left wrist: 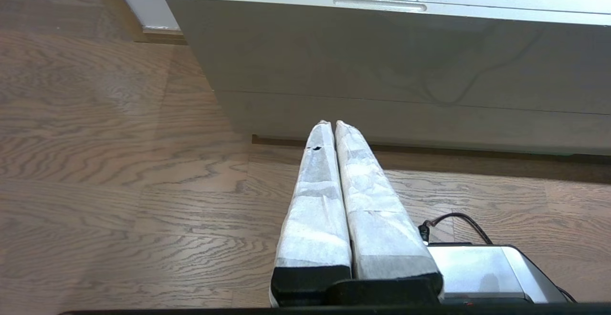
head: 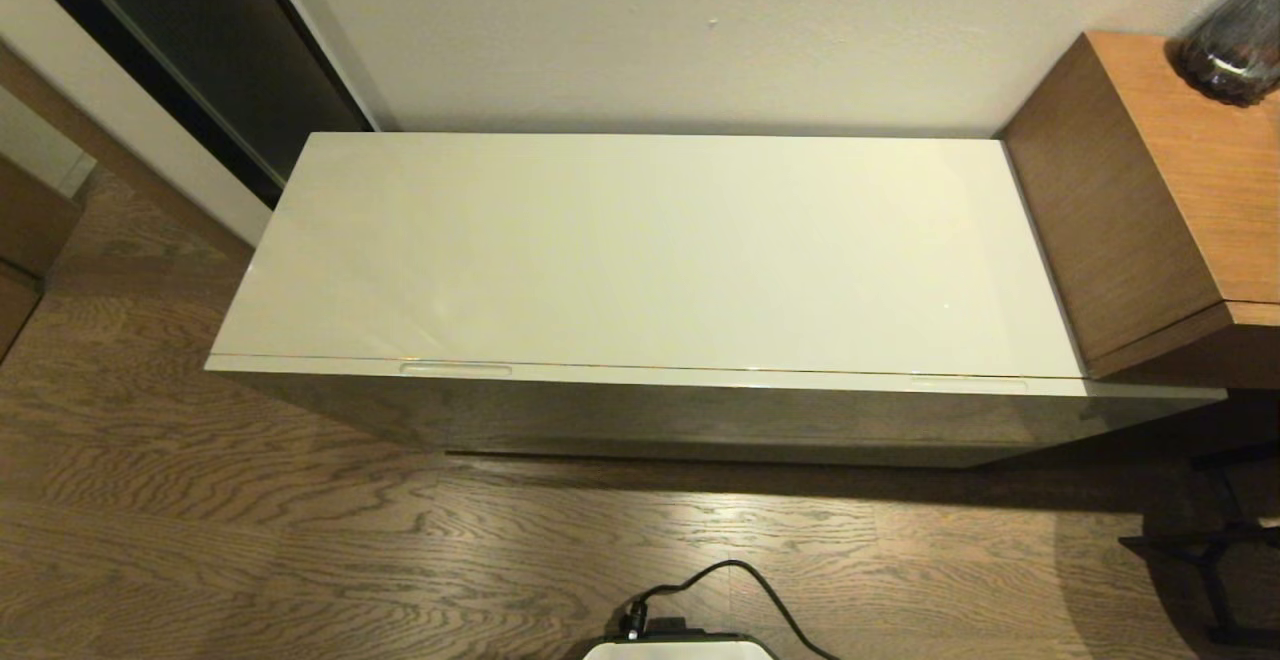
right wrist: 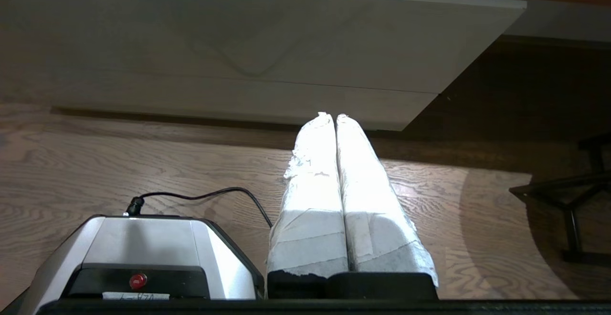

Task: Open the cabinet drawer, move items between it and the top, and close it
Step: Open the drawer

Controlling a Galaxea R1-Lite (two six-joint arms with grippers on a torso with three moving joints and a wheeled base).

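The cabinet drawer [head: 700, 410] sits flush under the top [head: 650, 250], fully closed. Your left gripper [left wrist: 332, 125] and right gripper [right wrist: 331, 116] hang low before it, white-wrapped fingers pressed together, holding nothing.

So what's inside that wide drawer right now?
That can't be seen: the drawer is shut, so its front covers whatever is inside. Only its two slot handles show. The cabinet top above it has nothing on it.

white-taped fingers [left wrist: 329, 200], black mounts; silver base [right wrist: 143, 248], black cable [right wrist: 200, 195]
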